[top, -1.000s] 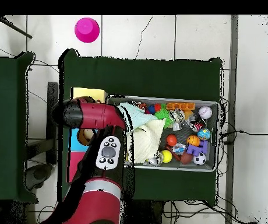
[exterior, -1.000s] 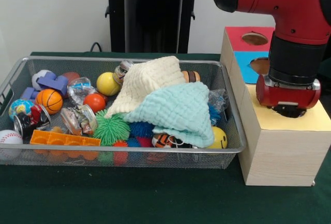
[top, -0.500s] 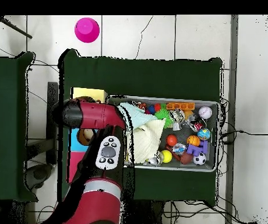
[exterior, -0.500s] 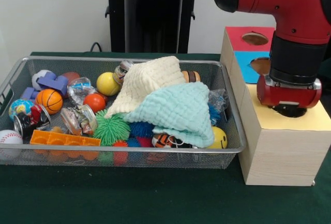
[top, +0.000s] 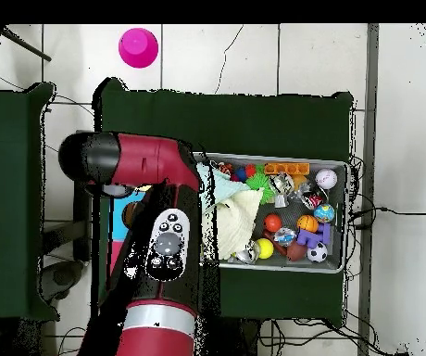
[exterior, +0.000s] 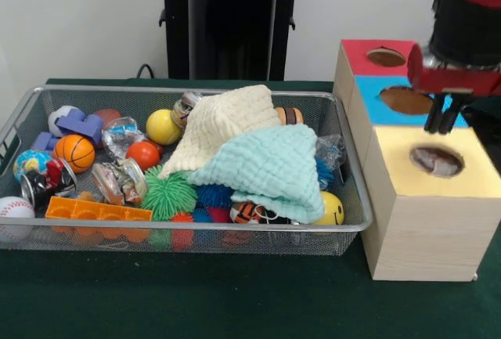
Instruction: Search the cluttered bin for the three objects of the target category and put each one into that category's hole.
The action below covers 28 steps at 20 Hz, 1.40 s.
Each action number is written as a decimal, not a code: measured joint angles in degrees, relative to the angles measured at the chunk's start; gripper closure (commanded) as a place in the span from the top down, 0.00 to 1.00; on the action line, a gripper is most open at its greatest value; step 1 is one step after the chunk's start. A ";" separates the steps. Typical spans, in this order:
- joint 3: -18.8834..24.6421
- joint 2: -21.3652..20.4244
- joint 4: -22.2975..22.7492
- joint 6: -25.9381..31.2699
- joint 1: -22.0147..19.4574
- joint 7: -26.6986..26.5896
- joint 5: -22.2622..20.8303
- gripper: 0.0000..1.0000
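A wire basket (exterior: 16,124) is set on the green table (exterior: 196,300), filled with clutter. Two cloths are heaped in its middle: a pale green cloth lying partly over a cream cloth. Toward the basket's left end several balls are seen: one basketball (exterior: 75,153), one yellow ball (exterior: 163,127), one small red ball (exterior: 143,155), one globe-patterned ball (exterior: 30,162), one soccer ball (exterior: 59,117) at the far corner and one baseball (exterior: 14,210) at the near left corner. A purple block (exterior: 78,125) lies beside the soccer ball. An orange brick (exterior: 98,212) rests along the near edge, with a green spiky ball (exterior: 168,194) next to it and one blue spiky ball (exterior: 213,196) half under the green cloth. Two crumpled wrappers (exterior: 121,181) are counted near the balls. A yellow smiley ball (exterior: 330,210) sits in the near right corner.

A wooden box (exterior: 427,237) stands just beside the basket's right end. Its top is divided into three coloured panels, each with one hole: a red panel (exterior: 368,48) farthest back, a blue panel (exterior: 380,108) in the middle and a yellow panel (exterior: 407,178) nearest. Something pale is visible inside the yellow hole (exterior: 435,160); what it is cannot be told.

The gripper (exterior: 442,116) hangs above the box between the blue and yellow panels, its two dark fingers close together with nothing held between them.
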 measured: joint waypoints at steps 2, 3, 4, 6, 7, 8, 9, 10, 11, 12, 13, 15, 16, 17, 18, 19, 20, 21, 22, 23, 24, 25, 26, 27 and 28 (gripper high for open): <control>-0.03 -0.85 -1.94 5.44 -0.19 0.00 -0.58 0.00; -0.05 -1.31 -3.05 8.82 -0.29 0.00 -1.00 0.00; -0.05 -1.75 -4.16 12.05 -0.41 0.00 -1.25 0.00; -0.07 -2.71 -7.20 20.59 -0.78 0.00 -2.14 0.00; -0.07 -3.06 -8.54 24.10 -0.97 0.00 -2.42 0.00; -0.06 -3.29 -9.60 26.68 -1.14 0.00 -2.67 0.00; -0.06 -3.56 -11.25 30.12 -1.41 0.00 -3.02 0.00; -0.07 -3.72 -12.28 32.07 -1.58 0.00 -3.22 0.00; -0.07 -3.91 -13.83 34.62 -1.86 0.00 -3.52 0.00; -0.07 -4.04 -15.35 36.63 -2.12 0.00 -3.87 0.00; -0.07 -4.10 -16.32 37.65 -2.29 0.00 -4.12 0.00; -0.03 -4.19 -19.04 38.87 -2.95 0.00 -4.89 0.00; -0.02 -4.21 -19.54 38.70 -3.12 0.00 -5.11 0.00; -0.02 -4.23 -19.99 38.38 -3.28 0.00 -5.41 0.00; -0.02 -4.23 -21.17 36.36 -3.74 -0.01 -6.81 0.00; -0.01 -4.21 -21.82 34.24 -4.00 -0.02 -8.17 0.00; 0.00 -4.19 -22.10 32.69 -4.14 -0.04 -9.15 0.00; 0.00 -4.17 -22.38 31.13 -4.27 -0.06 -10.13 0.00; 0.01 -4.14 -22.71 27.93 -4.49 -0.11 -11.95 0.00; 0.01 -4.13 -22.83 26.12 -4.59 -0.12 -12.90 0.00; 0.02 -4.12 -22.91 22.26 -4.80 -0.21 -14.81 0.00; 0.03 -4.11 -22.92 20.24 -4.90 -0.28 -15.76 0.00; 0.09 -4.08 -22.90 14.37 -5.17 -0.55 -18.27 0.00; 0.12 -4.05 -22.90 11.40 -5.31 -0.72 -19.52 0.00; 0.14 -4.02 -22.89 8.46 -5.45 -0.87 -20.61 0.00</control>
